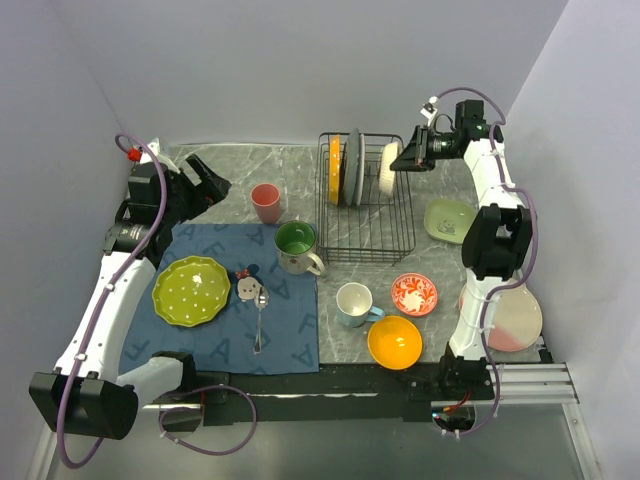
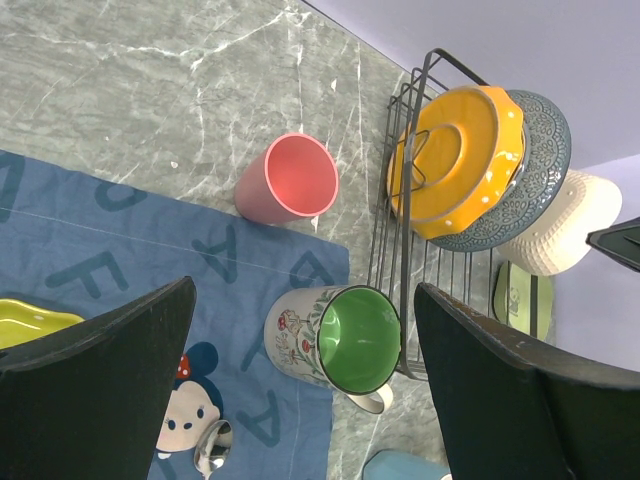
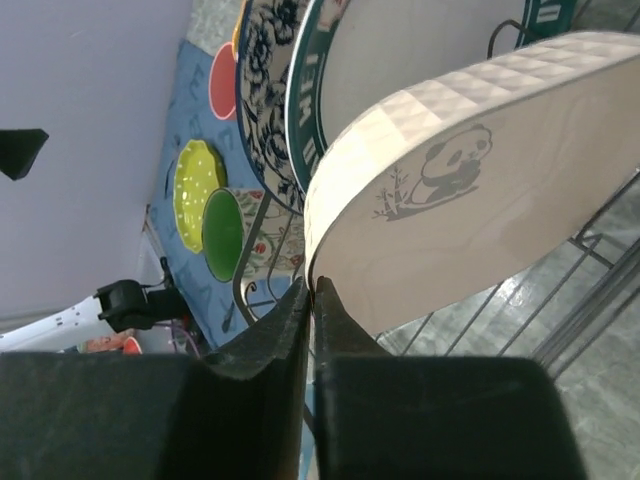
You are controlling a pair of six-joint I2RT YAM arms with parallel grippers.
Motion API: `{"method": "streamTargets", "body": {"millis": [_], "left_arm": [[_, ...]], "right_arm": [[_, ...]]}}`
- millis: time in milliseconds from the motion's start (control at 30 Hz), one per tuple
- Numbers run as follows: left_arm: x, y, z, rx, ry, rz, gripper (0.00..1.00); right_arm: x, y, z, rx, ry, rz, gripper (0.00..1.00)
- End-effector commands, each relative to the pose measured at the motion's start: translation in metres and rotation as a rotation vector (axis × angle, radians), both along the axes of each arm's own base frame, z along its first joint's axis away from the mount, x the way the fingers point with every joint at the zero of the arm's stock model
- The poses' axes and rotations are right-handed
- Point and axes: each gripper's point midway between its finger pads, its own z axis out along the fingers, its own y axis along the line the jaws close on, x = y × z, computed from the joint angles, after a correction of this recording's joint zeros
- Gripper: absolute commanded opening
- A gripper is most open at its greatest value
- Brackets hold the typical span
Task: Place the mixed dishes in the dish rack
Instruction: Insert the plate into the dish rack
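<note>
Right wrist view: what is the right end effector [image 3: 312,300] gripping?
It pinches the rim of the cream dimpled bowl with a panda print [image 3: 480,200], held on edge in the black wire dish rack [image 1: 370,235]. It should sit firmly between the dividers before release.
What does the rack hold?
An orange scalloped plate [image 1: 334,170], two patterned plates [image 1: 354,168], then this bowl. The left end effector [image 1: 208,183] is spread wide and empty.

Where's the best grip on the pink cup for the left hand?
Probably the rim, from above, with one finger inside and one outside the wall. The pink cup stands upright with its mouth open and has no handle, so the thin wall is the easy pinch. The left hand is open. The green-lined mug sits close on its near side and the dish rack is to its right, so a side approach looks tighter.
</note>
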Motion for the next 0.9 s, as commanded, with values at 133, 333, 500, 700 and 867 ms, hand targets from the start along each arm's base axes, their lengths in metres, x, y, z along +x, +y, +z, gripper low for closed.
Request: {"method": "streamTargets", "body": {"millis": [133, 333, 500, 700, 867], "left_arm": [[-0.004, 0.001, 0.017, -0.012, -0.051, -0.001, 0.97], [-0.004, 0.001, 0.016, -0.014, -0.051, 0.002, 0.97], [-0.005, 0.001, 0.015, -0.015, -0.049, -0.001, 0.97], [-0.005, 0.001, 0.016, -0.015, -0.051, -0.001, 0.97], [-0.005, 0.000, 0.015, -0.017, -0.051, -0.004, 0.97]], "right_arm": [[0.011, -0.017, -0.009, -0.065, 0.012, -0.073, 0.41], [0.015, -0.019, -0.009, -0.071, 0.001, -0.104, 0.52], [0.021, -0.025, -0.012, -0.099, 0.002, -0.152, 0.46], [0.030, -0.031, 0.001, -0.120, -0.062, -0.223, 0.47], [0.046, -0.032, 0.007, -0.112, -0.073, -0.250, 0.47]]}}
